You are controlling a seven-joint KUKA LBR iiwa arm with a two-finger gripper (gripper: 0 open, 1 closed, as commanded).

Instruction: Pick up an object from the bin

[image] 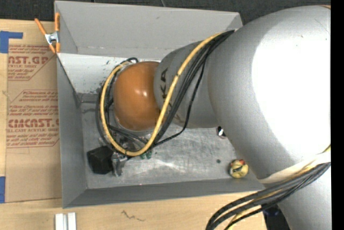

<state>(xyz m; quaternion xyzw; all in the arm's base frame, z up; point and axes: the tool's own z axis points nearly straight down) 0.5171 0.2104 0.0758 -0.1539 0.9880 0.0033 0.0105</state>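
Observation:
My gripper is low over the front left part of the bin floor, mostly hidden under the arm's wrist. A small black blocky thing lies right at its left side, touching or nearly touching it; I cannot tell whether it is held. A small round yellow thing with red and dark marks rests on the floor near the front right wall, far from the gripper.
The arm and its orange cover with yellow and black cables hide most of the bin's middle and right. A tiny dark speck lies on the floor by the arm. The bin's left and front walls stand close to the gripper.

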